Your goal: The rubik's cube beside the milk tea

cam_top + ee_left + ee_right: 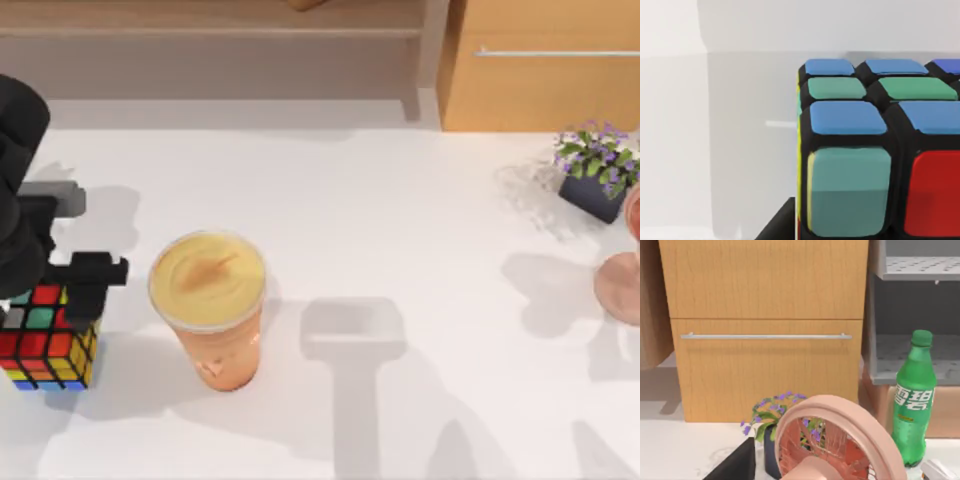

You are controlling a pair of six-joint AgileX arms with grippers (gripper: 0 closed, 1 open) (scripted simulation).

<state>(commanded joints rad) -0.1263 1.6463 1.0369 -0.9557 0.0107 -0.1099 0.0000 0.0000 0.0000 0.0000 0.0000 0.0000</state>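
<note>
While left gripper jaws are by rubik's cube, milk tea just beside, right jaws unclear.

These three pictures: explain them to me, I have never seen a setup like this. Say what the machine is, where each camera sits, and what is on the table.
It is a rendered simulation of two AgileX arms at a white table.

The top view looks down from above. The left gripper is at the table's left, by the rubik's cube, with the milk tea just right of it.

The left wrist view is that arm's own camera, close on the cube.

The right wrist view shows a pink desk fan, a flower pot, a green bottle and a wooden cabinet.
</note>
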